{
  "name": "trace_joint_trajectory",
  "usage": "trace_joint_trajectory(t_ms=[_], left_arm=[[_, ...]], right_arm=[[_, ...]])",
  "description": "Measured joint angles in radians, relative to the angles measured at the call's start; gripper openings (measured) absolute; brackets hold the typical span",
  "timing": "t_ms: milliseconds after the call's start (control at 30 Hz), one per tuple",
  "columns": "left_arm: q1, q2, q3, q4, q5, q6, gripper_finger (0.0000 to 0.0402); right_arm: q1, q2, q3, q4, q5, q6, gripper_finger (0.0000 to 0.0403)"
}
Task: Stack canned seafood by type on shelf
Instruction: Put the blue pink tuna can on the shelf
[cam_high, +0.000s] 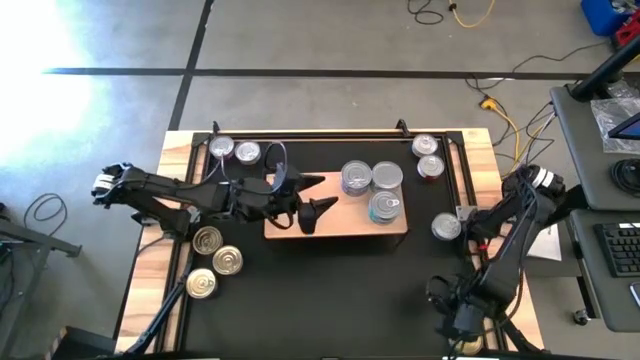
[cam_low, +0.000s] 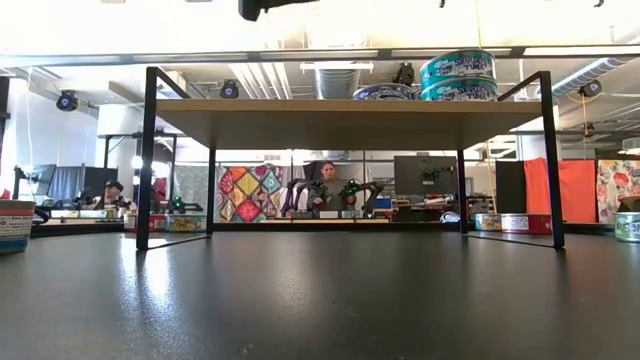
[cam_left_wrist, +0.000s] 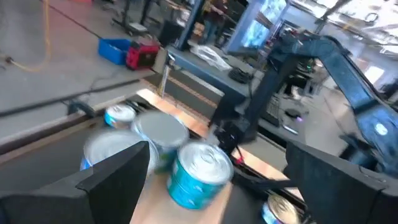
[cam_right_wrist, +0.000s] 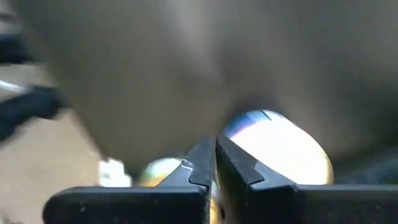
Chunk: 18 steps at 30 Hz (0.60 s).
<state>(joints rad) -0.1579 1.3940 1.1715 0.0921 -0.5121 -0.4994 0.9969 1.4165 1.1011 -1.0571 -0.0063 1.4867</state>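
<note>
The left arm rides highest over the scene, and its tool (cam_high: 312, 197) hangs over the left half of the shelf (cam_high: 290, 229) with its fingers (cam_left_wrist: 118, 171) spread wide and nothing between them. The shelf is the landmark: a pale wood board on black legs in the middle of the black mat on the worktop (cam_high: 150, 290). On its right half stand three tins (cam_high: 372, 188), packed together, and from the low view at least one pair there is already doubled up. Three gold-lidded tins (cam_high: 213, 262) lie off the shelf's front left corner, two silver ones (cam_high: 234, 151) behind its left end, two more (cam_high: 427, 156) behind its right end, and a single tin (cam_high: 446, 226) just off its right edge. The right tool (cam_right_wrist: 214, 163), fingers pressed together and empty, waits in front of the shelf's right corner.

The left arm looks to be between picks. To do the step well it should probably take a gold tin squarely across its rim, come down straight, and keep that type on the shelf's bare left half, apart from the group.
</note>
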Motion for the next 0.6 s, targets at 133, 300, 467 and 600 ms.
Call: trace_joint_trajectory(t_ms=[133,300,467,600], left_arm=[[-0.008,0.032,0.093,-0.095,-0.004,0.067,0.0361],[-0.053,0.073,0.272,-0.481,-0.005,0.123,0.0361],[-0.134,0.119,0.402,-0.829,-0.159,0.174,0.0361],[-0.180,0.133,0.418,-0.964,-0.213,0.207,0.0361]], right_arm=[[0.000,0.054,0.006,-0.131,-0.149,0.035,0.0013],[-0.002,0.104,0.004,-0.131,-0.256,0.068,0.0012],[-0.001,0.185,-0.042,-0.105,-0.260,0.057,0.0012],[-0.033,0.238,-0.041,-0.082,-0.286,0.054,0.0012]])
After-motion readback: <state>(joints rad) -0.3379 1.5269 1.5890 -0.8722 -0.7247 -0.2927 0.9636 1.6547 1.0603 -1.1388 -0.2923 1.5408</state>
